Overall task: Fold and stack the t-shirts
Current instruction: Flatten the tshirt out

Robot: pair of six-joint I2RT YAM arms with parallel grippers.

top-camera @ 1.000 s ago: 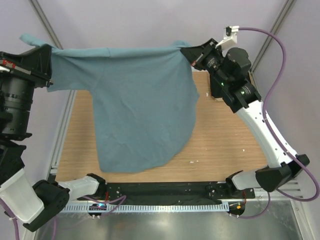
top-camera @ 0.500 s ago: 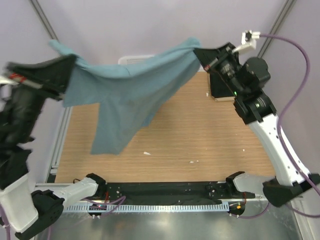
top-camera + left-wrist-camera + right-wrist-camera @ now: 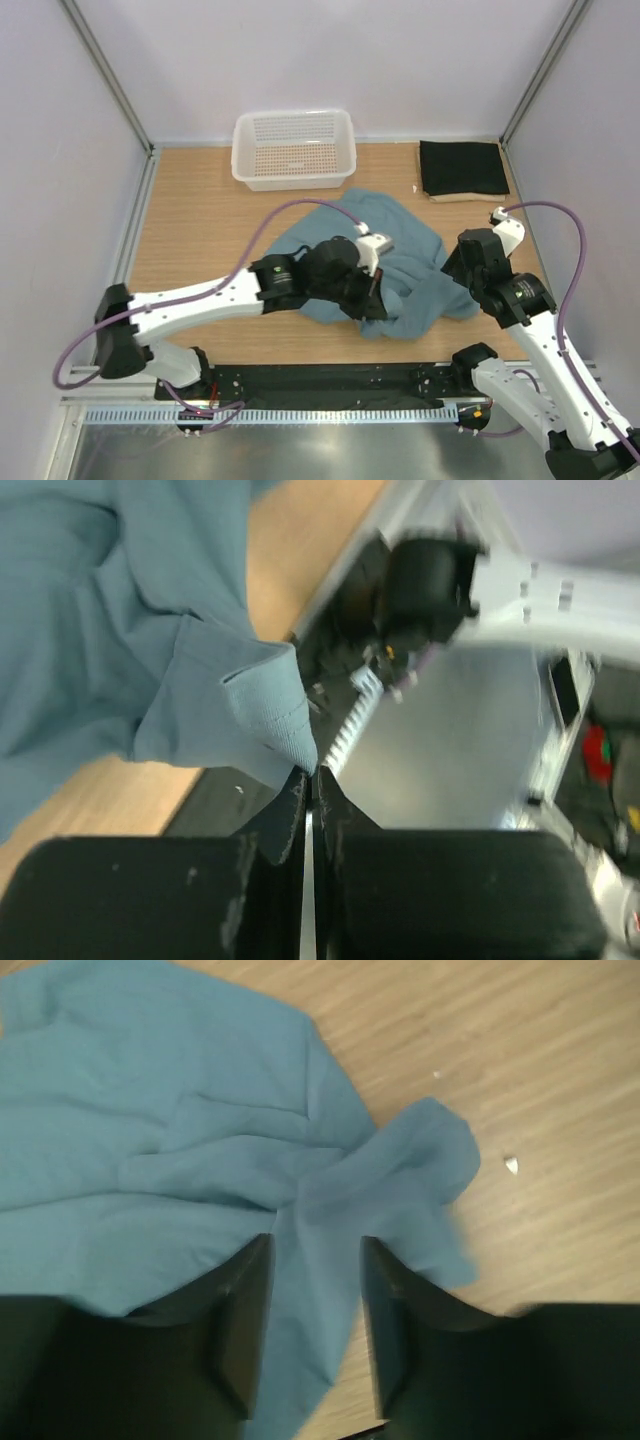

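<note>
- While the teal-blue t-shirt [image 3: 405,232] lies crumpled on the wooden table [image 3: 200,215], right of centre and toward the near edge, both arms reach in over it.
- Left gripper [image 3: 374,298]: the arm stretches across from the near left corner, and its tip sits over the shirt's near-middle folds.
- Left wrist view: the left gripper [image 3: 310,778] has its fingers pressed together with no gap showing. A ribbed hem fold of the teal-blue t-shirt [image 3: 150,630] meets the tips and is pinched there.
- Same view: the background beyond that fold is blurred, showing the near table edge and dark hardware.
- Right gripper [image 3: 455,265]: at the shirt's right edge, pointing in toward the cloth.
- Right wrist view: the right gripper [image 3: 315,1250] has its fingers moderately apart. The teal-blue t-shirt [image 3: 150,1110] shows in the gap beneath them, and neither finger visibly clamps it.
- Same view: a rumpled flap of the shirt lies just past the fingertips on bare wood.
- Black t-shirt [image 3: 460,167]: folded flat at the far right corner, well apart from the teal one.
- Cream-beige cloth edge [image 3: 455,197]: a thin strip along the black shirt's near side, apparently underneath it; the rest is hidden.
- White mesh basket [image 3: 295,180]: upright at the far edge, centre, near the teal shirt's far edge but not touching it.
</note>
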